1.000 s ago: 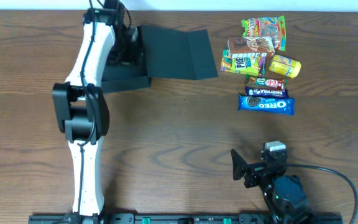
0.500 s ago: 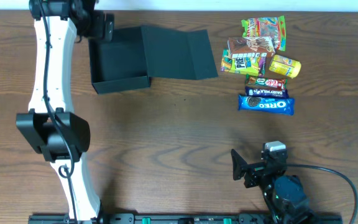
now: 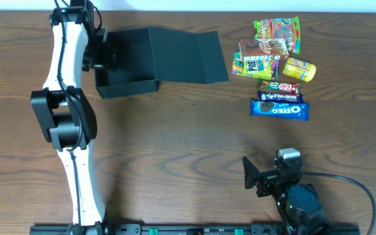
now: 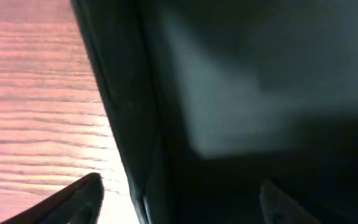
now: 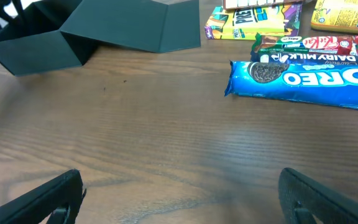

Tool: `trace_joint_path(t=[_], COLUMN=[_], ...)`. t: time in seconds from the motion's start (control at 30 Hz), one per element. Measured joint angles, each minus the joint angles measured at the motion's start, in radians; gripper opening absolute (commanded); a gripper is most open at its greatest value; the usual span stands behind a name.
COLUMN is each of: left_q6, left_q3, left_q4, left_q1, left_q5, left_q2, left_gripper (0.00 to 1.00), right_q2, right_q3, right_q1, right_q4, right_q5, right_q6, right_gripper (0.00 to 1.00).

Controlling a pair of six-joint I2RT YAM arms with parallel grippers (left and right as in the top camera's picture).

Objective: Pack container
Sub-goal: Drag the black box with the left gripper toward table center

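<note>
**A:** Where is the left gripper?

**B:** It is at the left wall of the container, with its jaws spread. The wrist view shows one finger outside over the wood and the other inside the box. The dark wall runs between them, and neither finger visibly presses on it.

**A:** And where does the container sit?

**B:** It sits on the far left part of the table and is open. Its flap lid is folded out to the right and slopes.

**A:** What about the right gripper?

**B:** It is low over the wood near the front edge, on the right side, with its jaws wide apart.

**A:** What lies beyond it?

**B:** A cluster of snacks lies at the far right, well apart from the container. The Oreo pack is nearest the right gripper. The Dairy Milk bar is just behind it, then the KitKat. Farther back are a yellow packet, a brown packet and a green candy bag.
</note>
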Motion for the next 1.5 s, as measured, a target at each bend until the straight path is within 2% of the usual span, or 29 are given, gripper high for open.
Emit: trace_joint_path(t=[0.2, 0.3, 0.43, 0.63, 0.77, 1.13, 1.5], left_q6=[-0.115, -0.153, -0.187, -0.223, -0.311, -0.743, -1.138], left_q3=[0.000, 0.000, 0.000, 0.000, 0.000, 0.000, 0.000], left_q4=[-0.019, -0.026, -0.033, -0.062, -0.100, -0.353, -0.354], left_q1=[0.031, 0.043, 0.045, 0.042, 0.042, 0.002, -0.213], left_q5=[-0.048, -0.052, -0.056, -0.051, -0.024, 0.077, 0.200], left_q2=[0.005, 0.005, 0.005, 0.005, 0.005, 0.005, 0.005], left_gripper=[0.36, 0.20, 0.06, 0.06, 0.06, 0.06, 0.06], right_q2=[0.000, 0.000, 0.000, 0.000, 0.000, 0.000, 0.000], right_q3=[0.000, 0.000, 0.000, 0.000, 0.000, 0.000, 0.000], right_q1=[0.000, 0.000, 0.000, 0.000, 0.000, 0.000, 0.000], right_q4=[0.000, 0.000, 0.000, 0.000, 0.000, 0.000, 0.000], right_q5=[0.000, 0.000, 0.000, 0.000, 0.000, 0.000, 0.000], right_q6=[0.000, 0.000, 0.000, 0.000, 0.000, 0.000, 0.000], right_gripper=[0.99, 0.99, 0.99, 0.99, 0.99, 0.99, 0.99])
